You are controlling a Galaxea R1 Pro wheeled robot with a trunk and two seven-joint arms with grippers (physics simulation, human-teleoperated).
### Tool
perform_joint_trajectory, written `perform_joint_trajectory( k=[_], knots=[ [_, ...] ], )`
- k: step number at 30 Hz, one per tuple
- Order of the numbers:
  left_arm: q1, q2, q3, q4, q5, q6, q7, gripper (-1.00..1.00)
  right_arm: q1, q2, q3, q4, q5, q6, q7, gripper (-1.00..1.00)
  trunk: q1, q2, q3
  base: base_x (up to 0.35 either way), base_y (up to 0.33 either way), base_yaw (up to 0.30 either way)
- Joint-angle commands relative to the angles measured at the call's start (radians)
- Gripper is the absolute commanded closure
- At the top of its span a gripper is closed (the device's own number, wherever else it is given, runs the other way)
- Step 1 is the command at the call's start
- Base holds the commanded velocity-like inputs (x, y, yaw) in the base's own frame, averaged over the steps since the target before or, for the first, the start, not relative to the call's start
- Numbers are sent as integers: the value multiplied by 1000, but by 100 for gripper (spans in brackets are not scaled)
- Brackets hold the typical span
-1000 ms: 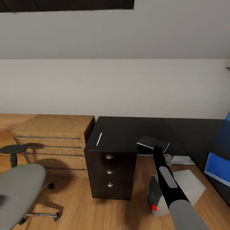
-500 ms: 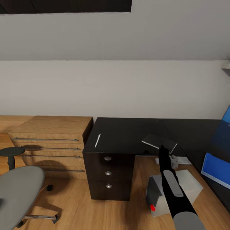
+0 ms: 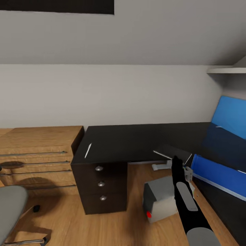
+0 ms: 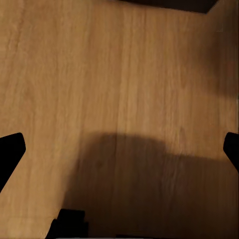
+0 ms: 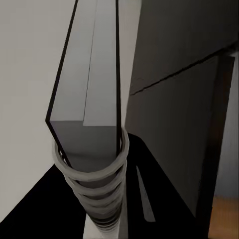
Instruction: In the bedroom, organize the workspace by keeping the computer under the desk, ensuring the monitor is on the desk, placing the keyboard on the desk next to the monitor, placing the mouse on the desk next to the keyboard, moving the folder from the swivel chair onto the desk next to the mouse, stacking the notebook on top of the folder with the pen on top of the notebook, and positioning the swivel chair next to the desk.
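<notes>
Three knobbed drawers (image 3: 101, 183) of the desk (image 3: 136, 141) stand shut (contents hidden). The right gripper (image 3: 178, 163) clamps a spiral notebook (image 5: 92, 114) above the desk edge; the left gripper's (image 4: 119, 149) fingers spread wide over floor. The pen (image 3: 87, 150) lies on the desk, the computer (image 3: 160, 201) beneath, the folder (image 3: 218, 176) rightward. The camera has swung right since earlier.

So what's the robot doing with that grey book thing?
The right gripper holds a dark, spiral-bound notebook just above the black desk. The blue folder lies on the desk to its right, and the pen rests near the desk's left end. The computer sits on the floor beneath. The left gripper hangs open over the wooden floor.
</notes>
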Motion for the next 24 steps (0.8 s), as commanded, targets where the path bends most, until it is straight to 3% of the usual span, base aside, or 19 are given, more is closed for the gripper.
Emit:
perform_joint_trajectory(
  k=[1,9,24],
  knots=[
    [1,1,-2,-2,9,3,1,-100,-1,0,-22,1,-11,-1,9,100,0,0,-1,-82,-266,-268],
    [1,1,-2,-2,9,2,1,-100,-1,-3,-61,1,-11,0,9,100,0,0,-1,-31,-176,-268],
    [1,1,-2,-1,9,1,2,-100,-1,-13,-100,1,-12,1,8,100,0,0,-1,-2,-21,-272]
  ],
)
